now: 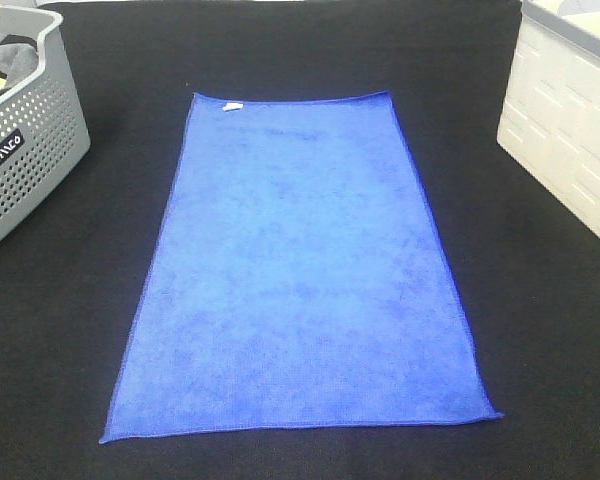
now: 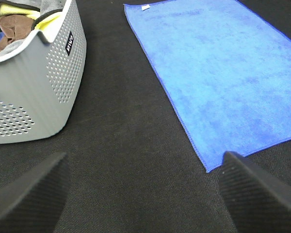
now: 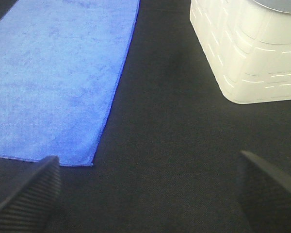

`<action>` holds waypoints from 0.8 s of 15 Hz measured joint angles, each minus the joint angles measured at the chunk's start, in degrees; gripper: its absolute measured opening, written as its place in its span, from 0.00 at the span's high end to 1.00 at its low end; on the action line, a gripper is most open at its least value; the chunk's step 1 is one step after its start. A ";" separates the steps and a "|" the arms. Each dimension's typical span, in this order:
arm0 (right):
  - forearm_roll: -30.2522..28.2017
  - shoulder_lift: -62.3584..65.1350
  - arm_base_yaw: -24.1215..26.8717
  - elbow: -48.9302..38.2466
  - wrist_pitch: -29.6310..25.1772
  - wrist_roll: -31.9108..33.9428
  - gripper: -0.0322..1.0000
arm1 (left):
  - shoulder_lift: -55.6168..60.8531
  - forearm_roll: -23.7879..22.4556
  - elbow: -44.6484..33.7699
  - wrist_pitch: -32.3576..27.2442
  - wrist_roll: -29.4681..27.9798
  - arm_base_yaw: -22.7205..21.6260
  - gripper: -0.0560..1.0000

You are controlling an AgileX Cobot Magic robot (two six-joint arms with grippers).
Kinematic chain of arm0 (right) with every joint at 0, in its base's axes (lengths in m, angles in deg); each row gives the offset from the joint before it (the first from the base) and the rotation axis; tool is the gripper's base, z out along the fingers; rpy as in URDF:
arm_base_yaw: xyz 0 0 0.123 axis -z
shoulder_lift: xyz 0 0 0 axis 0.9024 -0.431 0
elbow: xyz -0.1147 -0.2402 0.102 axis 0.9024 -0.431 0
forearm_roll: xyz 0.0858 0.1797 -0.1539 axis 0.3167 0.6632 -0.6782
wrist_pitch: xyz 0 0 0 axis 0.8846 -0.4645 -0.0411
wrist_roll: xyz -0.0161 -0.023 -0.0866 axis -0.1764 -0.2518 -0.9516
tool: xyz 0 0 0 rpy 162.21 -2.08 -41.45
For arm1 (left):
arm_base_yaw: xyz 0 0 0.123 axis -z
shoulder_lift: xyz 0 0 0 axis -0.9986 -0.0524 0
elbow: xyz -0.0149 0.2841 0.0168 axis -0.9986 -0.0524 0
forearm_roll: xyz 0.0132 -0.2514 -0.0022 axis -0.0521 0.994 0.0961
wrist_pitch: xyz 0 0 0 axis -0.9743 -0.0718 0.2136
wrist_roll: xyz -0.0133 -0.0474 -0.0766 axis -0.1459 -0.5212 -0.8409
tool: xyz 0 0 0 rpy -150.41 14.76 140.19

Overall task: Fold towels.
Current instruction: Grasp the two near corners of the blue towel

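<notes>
Royal-blue towel (image 1: 300, 270) lies flat, unfolded, white tag (image 1: 234, 105) at one corner; both jaws gape empty.

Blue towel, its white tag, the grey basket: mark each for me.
blue towel (image 1: 300, 270), exterior high view, middle of the spread cloth.
white tag (image 1: 234, 105), exterior high view, the tag's centre.
grey basket (image 2: 43, 92), left wrist view, perforated side wall.

exterior high: steep downward look from the near side, whole royal-blue microfibre towel (image 1: 300, 270) framed | left wrist: low over black cloth tabletop (image 2: 121, 145), facing towel's near-left corner and perforated grey plastic basket (image 2: 43, 87) | right wrist: low, facing near-right corner and white ribbed plastic bin (image 3: 247, 53) | shared: towel in all three
</notes>
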 joint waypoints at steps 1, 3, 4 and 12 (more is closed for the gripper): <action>0.00 0.00 0.00 0.00 0.00 0.00 0.09 | 0.00 0.00 0.00 0.00 0.00 0.00 0.19; 0.00 0.00 0.00 0.00 0.00 0.00 0.09 | 0.00 0.00 0.00 0.00 0.00 0.00 0.19; 0.00 0.00 0.00 0.00 0.00 0.00 0.09 | 0.00 0.00 0.00 0.00 0.00 0.00 0.19; 0.00 0.00 0.00 0.00 0.00 0.00 0.09 | 0.00 0.00 0.00 0.00 0.00 0.00 0.19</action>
